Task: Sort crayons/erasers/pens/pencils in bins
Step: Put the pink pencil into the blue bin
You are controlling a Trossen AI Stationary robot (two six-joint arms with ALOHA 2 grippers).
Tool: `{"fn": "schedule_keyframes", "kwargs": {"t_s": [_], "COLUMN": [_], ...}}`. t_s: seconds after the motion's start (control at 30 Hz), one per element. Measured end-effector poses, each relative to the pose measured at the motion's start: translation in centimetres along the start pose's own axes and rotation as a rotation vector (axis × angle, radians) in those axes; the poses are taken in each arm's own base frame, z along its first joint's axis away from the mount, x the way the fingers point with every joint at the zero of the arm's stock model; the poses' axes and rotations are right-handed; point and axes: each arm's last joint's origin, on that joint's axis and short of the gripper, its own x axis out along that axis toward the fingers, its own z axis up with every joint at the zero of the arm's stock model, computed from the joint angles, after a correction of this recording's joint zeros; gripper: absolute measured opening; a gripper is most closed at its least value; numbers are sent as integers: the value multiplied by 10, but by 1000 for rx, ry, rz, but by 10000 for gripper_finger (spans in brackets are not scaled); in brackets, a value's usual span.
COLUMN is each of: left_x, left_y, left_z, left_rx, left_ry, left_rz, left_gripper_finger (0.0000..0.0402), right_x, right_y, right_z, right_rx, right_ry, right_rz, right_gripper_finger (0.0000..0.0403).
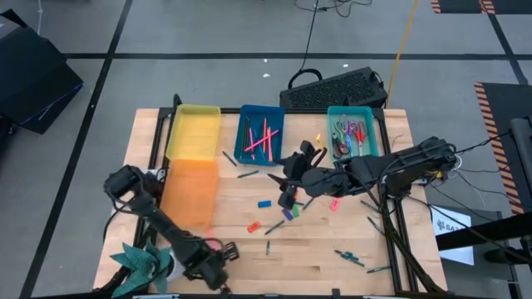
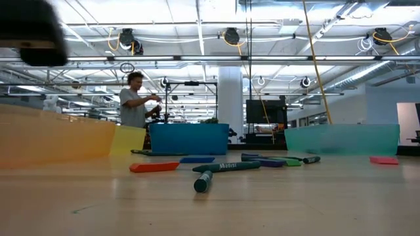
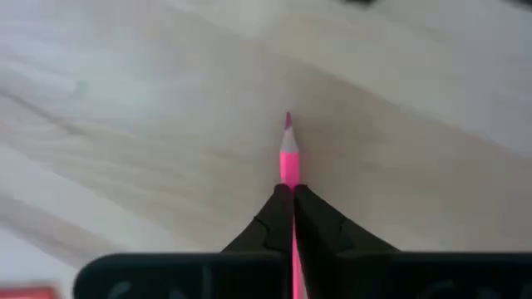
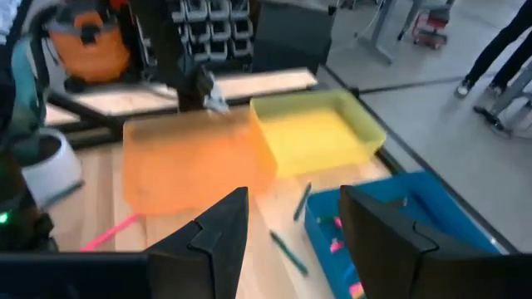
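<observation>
Left wrist view: pinching a pink pencil (image 3: 288,162) lengthwise between closed left gripper (image 3: 293,193) fingers, tip pointing forward over bare table (image 3: 125,124), blue bin (image 1: 262,133) lying well apart; right gripper (image 4: 291,218) hanging open.

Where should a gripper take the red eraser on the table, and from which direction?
Take the red eraser across its short width at the middle, coming straight down from above. It lies flat on the table, low and stubby, with bare wood around it, so the fingers probably fit on both long sides.
</observation>
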Motion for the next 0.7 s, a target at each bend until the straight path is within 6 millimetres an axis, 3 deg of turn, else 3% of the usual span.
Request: {"fn": "schedule_keyframes", "kwargs": {"t_s": [0.23,0.43,0.57,0.7], "left_x": [-20,-27,-28,-46], "left_y": [77,128,145,148], "left_z": [0,-20,-34,-45], "left_rx": [-101,-200,-300,-382], "left_ry": [-154,-249,-257,-286], "left_rz": [142,248,267,198], "left_gripper_finger": [2,5,2,27], "right_x": [-10,-24,-36,-40], "right_y": [-2,8,15,24], "right_z": [-22,-37,-46,-55], "right_rx": [-27,-54,-64,-69], "right_ry": [209,323,380,398], "right_rz": [25,68,68,107], "right_gripper_finger": [183,183,183,183]}}
